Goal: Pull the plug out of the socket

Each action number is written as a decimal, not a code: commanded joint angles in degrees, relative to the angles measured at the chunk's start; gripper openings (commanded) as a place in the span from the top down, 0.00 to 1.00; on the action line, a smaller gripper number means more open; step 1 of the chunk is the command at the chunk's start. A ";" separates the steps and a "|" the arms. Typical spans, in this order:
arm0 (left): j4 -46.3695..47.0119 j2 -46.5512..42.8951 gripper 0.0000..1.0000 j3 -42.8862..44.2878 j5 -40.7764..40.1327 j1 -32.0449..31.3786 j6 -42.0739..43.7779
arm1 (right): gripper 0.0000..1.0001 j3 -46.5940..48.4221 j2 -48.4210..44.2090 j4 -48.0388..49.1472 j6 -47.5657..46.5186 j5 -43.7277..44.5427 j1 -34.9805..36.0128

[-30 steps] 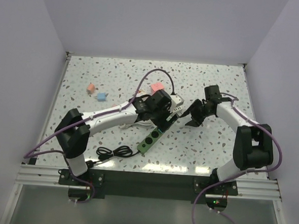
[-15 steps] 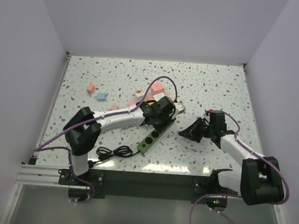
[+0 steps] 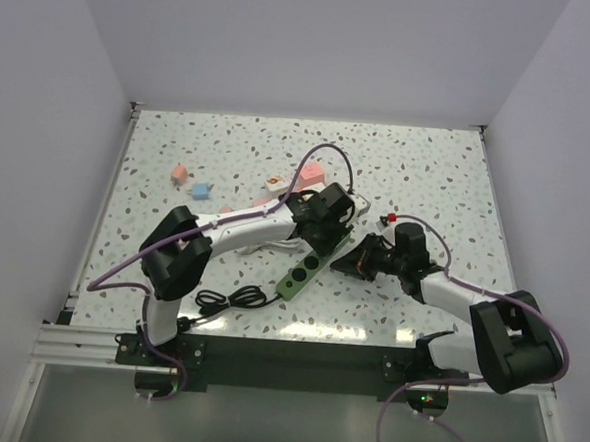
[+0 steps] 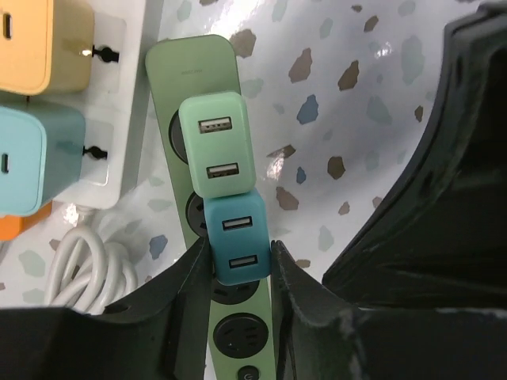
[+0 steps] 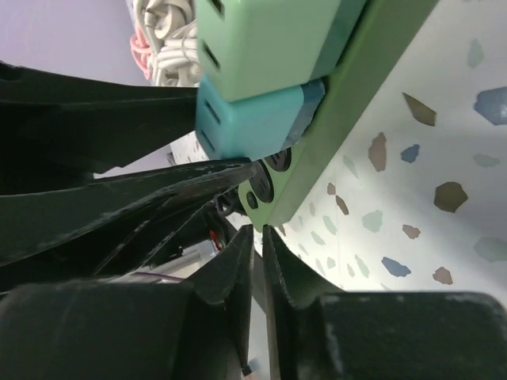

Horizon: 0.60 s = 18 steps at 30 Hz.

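- Blue plug [image 4: 240,237] is sitting plugged into the green power strip [image 4: 190,63];
- left gripper [image 4: 240,252] is pinching the blue plug on both sides, above the strip;
- right gripper [image 5: 255,233] is holding its fingers pressed together, tips at the strip's side.

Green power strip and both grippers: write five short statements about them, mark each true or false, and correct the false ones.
1. The left gripper clamps the teal charger by its sides. True.
2. The right gripper is wide open. False: it is shut, its tips close beside the green power strip.
3. Two chargers sit in the green power strip. True: a light green charger and the teal one.
4. The teal charger lies loose on the table. False: it is seated in the strip.
5. The white power strip holds nothing. False: it carries at least a yellow charger.
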 commanded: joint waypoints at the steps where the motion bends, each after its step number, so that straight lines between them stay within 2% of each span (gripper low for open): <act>1: 9.27 5.29 1.00 6.10 3.21 -0.03 -5.40 | 0.84 -0.19 1.67 4.65 0.60 1.68 0.31; 2: 9.35 5.47 1.00 6.97 4.17 0.32 -6.28 | 0.74 0.07 1.50 4.04 -0.44 1.85 0.39; 3: 9.53 5.47 1.00 8.11 4.97 0.75 -6.81 | 0.58 0.42 1.06 1.34 -1.24 2.37 0.57; 7: 10.58 5.12 1.00 9.53 10.76 2.95 -9.54 | 0.34 1.83 -3.42 -5.79 -6.77 5.80 1.10; 9: 11.55 4.42 1.00 9.62 12.96 3.92 -10.77 | 0.31 2.62 -5.17 -9.65 -8.62 7.99 1.19; 15: 18.92 0.38 1.00 5.85 21.48 7.26 -18.14 | 0.30 1.22 -7.20 -10.64 -11.09 11.42 1.27; 18: 19.46 -1.12 1.00 5.23 21.59 7.53 -19.29 | 0.30 1.04 -8.78 -10.21 -11.18 14.41 1.27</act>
